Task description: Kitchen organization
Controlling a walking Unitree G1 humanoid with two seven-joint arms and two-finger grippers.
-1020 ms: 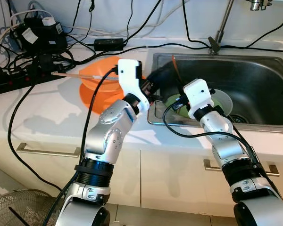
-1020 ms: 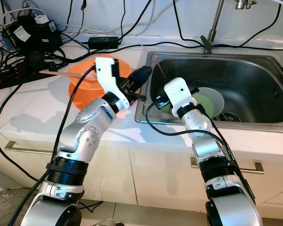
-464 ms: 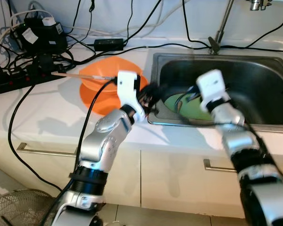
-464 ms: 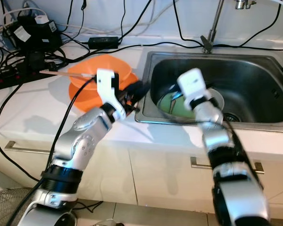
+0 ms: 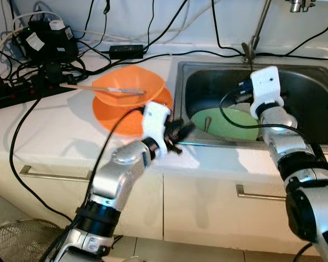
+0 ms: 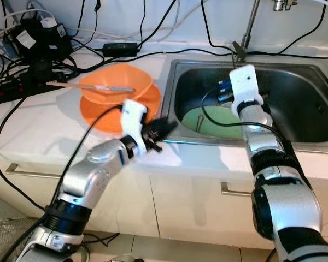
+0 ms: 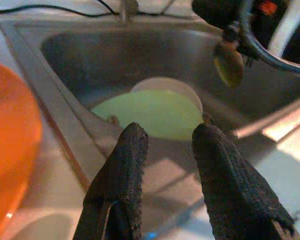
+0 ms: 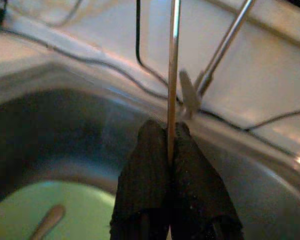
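A green plate (image 5: 225,123) lies in the steel sink (image 5: 311,82) on a white bowl (image 7: 165,84), with a spoon (image 5: 207,124) resting on it. My right gripper (image 8: 169,132) hangs above the sink's back part, shut on a thin upright stick (image 8: 173,75) that looks like a chopstick. My left gripper (image 7: 167,132) is open and holds nothing. It hovers over the counter's front edge beside the sink's left rim (image 5: 177,103). Stacked orange bowls (image 5: 128,93) sit on the counter to the left, with a utensil (image 5: 106,88) lying across the top.
The faucet (image 5: 259,27) rises behind the sink. Power strips and a tangle of black cables (image 5: 38,60) crowd the counter's back left. A floor fan (image 5: 16,240) stands at the lower left. Cabinet handles (image 5: 54,174) run below the counter.
My right gripper has moved from over the plate to the sink's back, carrying the stick. My left gripper has come down lower beside the sink's left rim.
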